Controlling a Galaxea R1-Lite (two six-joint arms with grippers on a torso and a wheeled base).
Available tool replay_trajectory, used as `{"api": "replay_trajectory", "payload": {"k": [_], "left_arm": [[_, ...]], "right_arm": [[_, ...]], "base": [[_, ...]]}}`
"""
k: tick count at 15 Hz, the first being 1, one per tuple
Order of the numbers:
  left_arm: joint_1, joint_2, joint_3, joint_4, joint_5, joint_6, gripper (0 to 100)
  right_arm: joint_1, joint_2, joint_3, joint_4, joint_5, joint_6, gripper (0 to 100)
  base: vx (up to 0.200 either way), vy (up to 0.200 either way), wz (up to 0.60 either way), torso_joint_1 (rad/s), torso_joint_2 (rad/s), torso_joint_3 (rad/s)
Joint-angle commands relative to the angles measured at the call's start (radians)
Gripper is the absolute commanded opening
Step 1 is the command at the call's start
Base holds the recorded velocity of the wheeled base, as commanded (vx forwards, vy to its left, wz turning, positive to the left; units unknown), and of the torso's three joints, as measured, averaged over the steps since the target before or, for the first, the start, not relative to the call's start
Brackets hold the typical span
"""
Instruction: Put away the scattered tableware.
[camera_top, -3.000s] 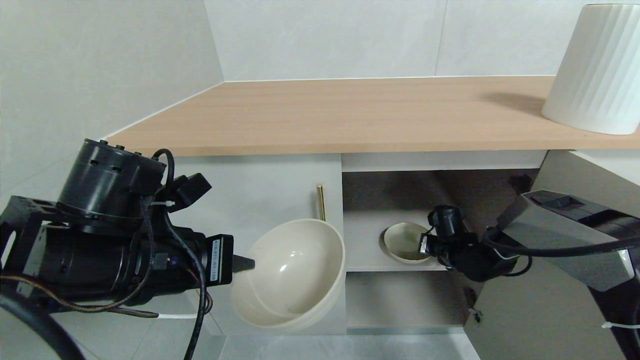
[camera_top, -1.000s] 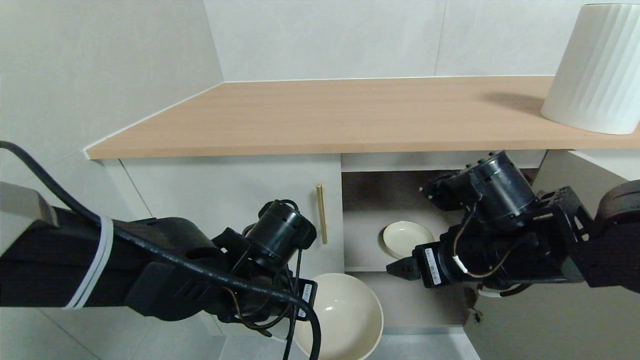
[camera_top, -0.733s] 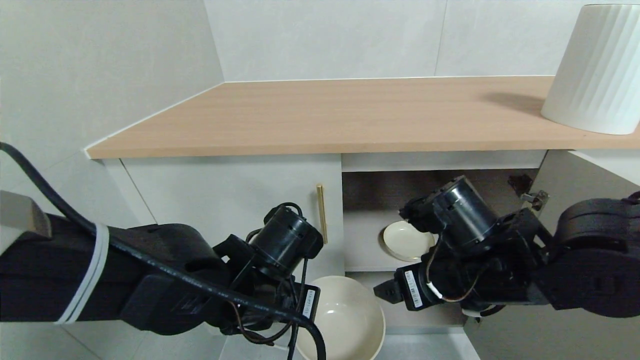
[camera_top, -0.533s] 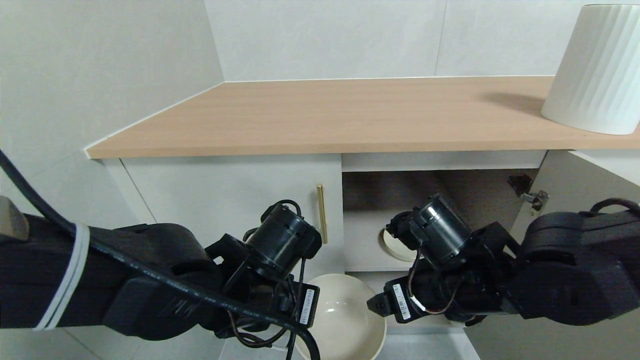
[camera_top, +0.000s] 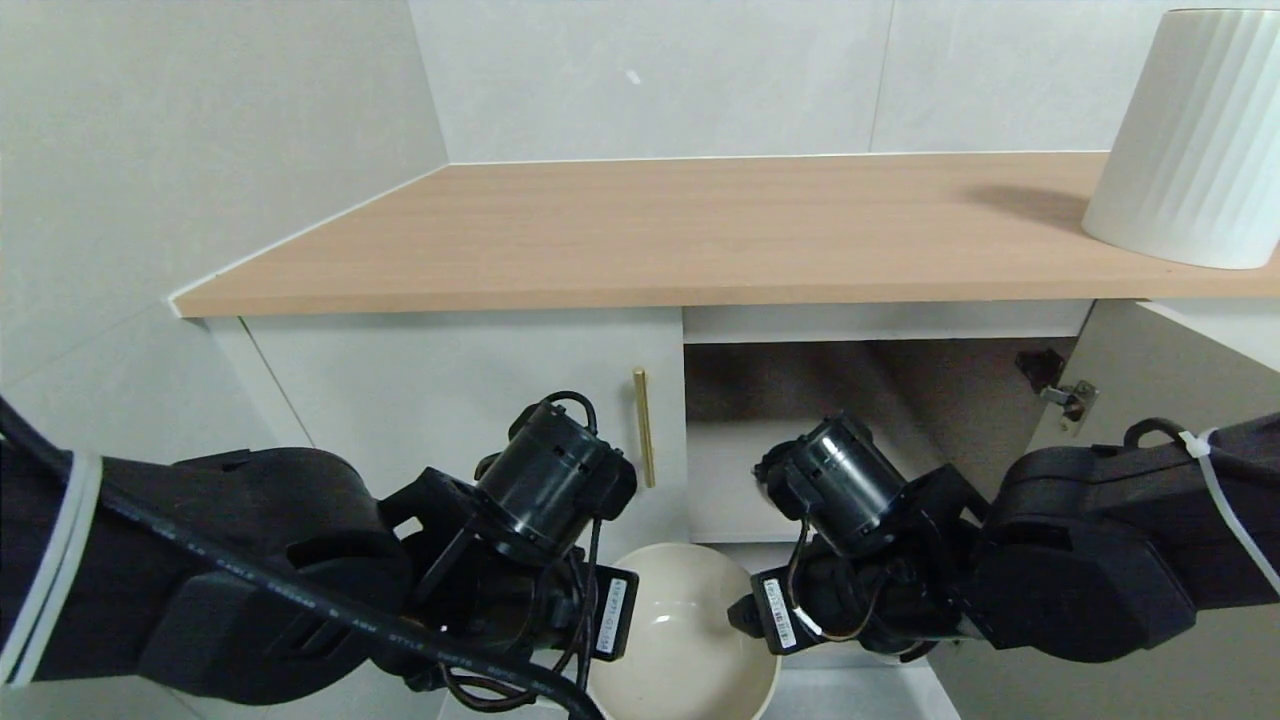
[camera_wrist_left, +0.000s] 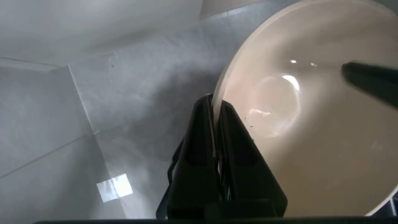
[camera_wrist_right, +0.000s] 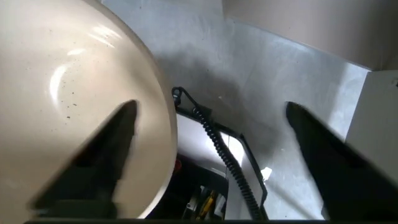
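Left claw (camera_wrist_left: 216, 109) is clenched hard on the rim of the cream bowl (camera_top: 680, 640), one finger inside and one out, and that grip hasn't slipped. But look where it's gone! Three seconds back it held the bowl up in front of the closed door (camera_top: 450, 400); now it has swung down and across, and the bowl hangs low over the floor (camera_wrist_left: 124, 112), under the front edge of the shelf (camera_top: 725, 480), right where the door meets the open compartment (camera_top: 850, 390).

And here's the right claw (camera_wrist_right: 211, 109). It has backed out of the cabinet, risen, and is now spread wide astride the far rim, one finger over the bowl's inside, one outside, not yet closed.

My read: a handover is shaping up, so the right arm can carry the bowl into the open compartment.
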Motion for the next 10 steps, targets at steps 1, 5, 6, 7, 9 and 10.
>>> {"api": "replay_trajectory", "payload": {"k": [1,5,6,7,9,10], "left_arm": [[-0.001,-0.004,0.002,0.000,0.000,-0.001,0],[-0.001,-0.001,0.002,0.000,0.000,-0.001,0],[-0.001,-0.002,0.002,0.000,0.000,-0.001,0],[-0.001,-0.002,0.002,0.000,0.000,-0.001,0],[-0.001,-0.005,0.002,0.000,0.000,-0.001,0],[-0.001,-0.007,0.003,0.000,0.002,-0.001,0]], "right_arm": [[0.002,0.002,0.000,0.001,0.001,0.002,0],[0.012,-0.003,0.001,0.001,-0.001,0.002,0],[0.012,-0.003,0.001,0.002,-0.001,0.002,0],[0.012,-0.003,0.003,0.001,-0.001,0.002,0],[0.012,-0.003,0.003,0.002,-0.001,0.002,0],[0.012,-0.003,0.003,0.002,-0.001,0.002,0]], "base": [[0.000,0.000,0.00,0.000,0.00,0.000],[0.000,0.000,0.00,0.000,0.00,0.000],[0.000,0.000,0.00,0.000,0.00,0.000],[0.000,0.000,0.00,0.000,0.00,0.000],[0.000,0.000,0.00,0.000,0.00,0.000],[0.000,0.000,0.00,0.000,0.00,0.000]]}}
